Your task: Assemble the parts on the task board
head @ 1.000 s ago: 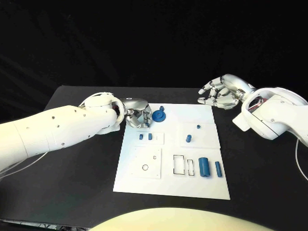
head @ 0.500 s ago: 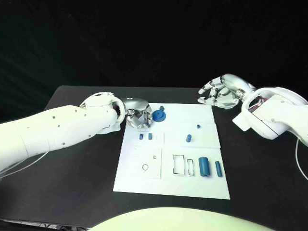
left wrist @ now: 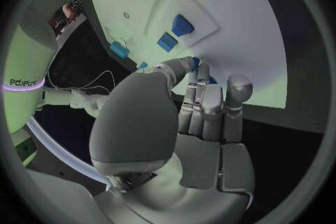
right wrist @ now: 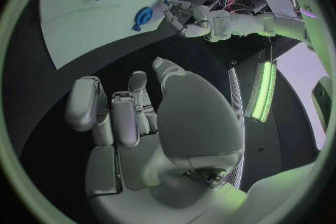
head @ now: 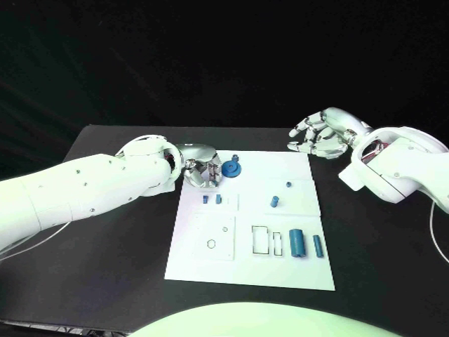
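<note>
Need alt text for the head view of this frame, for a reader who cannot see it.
A white task board lies on a black table, small blue parts scattered over it. The left hand sits at the board's far left corner beside a round blue part; the right hand, fingers curled and holding nothing, hangs past the far right corner.

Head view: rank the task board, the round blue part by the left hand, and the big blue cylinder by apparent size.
1. task board
2. big blue cylinder
3. round blue part
The last two look close in size, so their order is unsure.
</note>
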Controlling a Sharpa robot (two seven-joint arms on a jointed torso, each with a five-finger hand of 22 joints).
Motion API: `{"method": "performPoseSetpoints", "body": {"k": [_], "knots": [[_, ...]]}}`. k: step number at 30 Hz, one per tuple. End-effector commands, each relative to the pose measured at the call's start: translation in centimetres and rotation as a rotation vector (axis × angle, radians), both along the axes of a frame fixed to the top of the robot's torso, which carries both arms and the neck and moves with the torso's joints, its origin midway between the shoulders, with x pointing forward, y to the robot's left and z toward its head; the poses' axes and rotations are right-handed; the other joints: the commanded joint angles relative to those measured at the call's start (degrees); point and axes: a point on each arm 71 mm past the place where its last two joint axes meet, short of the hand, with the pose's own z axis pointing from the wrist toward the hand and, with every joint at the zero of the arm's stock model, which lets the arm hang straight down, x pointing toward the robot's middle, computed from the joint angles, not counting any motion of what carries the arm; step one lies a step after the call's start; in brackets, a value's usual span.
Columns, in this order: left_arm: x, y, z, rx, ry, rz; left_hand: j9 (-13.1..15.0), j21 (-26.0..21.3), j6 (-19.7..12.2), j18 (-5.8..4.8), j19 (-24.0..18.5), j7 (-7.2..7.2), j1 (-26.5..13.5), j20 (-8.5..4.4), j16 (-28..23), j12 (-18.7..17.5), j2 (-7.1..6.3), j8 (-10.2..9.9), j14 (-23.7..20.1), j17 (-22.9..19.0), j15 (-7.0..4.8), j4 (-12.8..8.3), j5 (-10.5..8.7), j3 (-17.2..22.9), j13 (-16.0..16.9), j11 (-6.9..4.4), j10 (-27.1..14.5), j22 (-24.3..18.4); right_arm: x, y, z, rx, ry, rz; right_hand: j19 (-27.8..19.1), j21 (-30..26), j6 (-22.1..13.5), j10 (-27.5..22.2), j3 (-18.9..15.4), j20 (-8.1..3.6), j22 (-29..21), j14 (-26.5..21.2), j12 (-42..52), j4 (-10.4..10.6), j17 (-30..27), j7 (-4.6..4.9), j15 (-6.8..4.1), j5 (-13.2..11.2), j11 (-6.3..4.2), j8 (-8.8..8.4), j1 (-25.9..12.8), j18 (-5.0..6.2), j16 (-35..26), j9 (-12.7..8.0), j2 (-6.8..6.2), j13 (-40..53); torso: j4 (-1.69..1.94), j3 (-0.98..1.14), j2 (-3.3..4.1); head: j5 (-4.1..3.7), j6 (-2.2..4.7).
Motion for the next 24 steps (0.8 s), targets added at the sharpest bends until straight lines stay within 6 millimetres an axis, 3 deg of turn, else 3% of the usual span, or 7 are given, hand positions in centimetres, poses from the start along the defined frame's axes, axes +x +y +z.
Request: {"method": "performPoseSetpoints", "body": {"k": [1, 24], "knots": [[-0.1, -0.23, -0.13, -0.001, 0.017, -0.014, 0.15, 0.16, 0.72, -0.82, 0.23, -0.13, -0.7, -0.07, 0.39, -0.27, -0.07, 0.0, 0.37, 0.02, -0.06, -0.46, -0.38, -0.08, 0.16, -0.13, 0.84, 0.06, -0.03, 0.1, 0.0, -0.002, -0.004, 0.013, 0.22, 0.21, 0.16, 0.23, 0.31, -0.13, 5.45, 1.52, 0.23, 0.12, 0.06, 0.09, -0.4, 0.19, -0.04, 0.3, -0.29, 0.36, -0.21, -0.09, -0.23, 0.09, 0.03, -0.01, 0.03, -0.05, -0.2], [-0.15, -0.37, -0.67, 0.022, 0.029, -0.02, 0.58, -0.05, 1.82, -0.78, 0.13, -0.69, -1.5, -0.34, 0.44, -0.5, -0.13, 0.24, 0.53, 0.02, -0.43, -0.63, -0.54, -0.76, 0.7, -0.63, 2.14, -0.11, 0.01, 0.02, -0.02, -0.004, -0.002, 0.01, 0.22, 0.21, 0.16, 0.23, 0.31, -0.13, 5.45, 1.52, 0.23, 0.12, 0.06, 0.09, -0.4, 0.19, -0.04, 0.3, -0.29, 0.36, -0.21, -0.09, -0.23, 0.09, -0.02, 0.04, 0.02, -0.05, -0.28]]}}
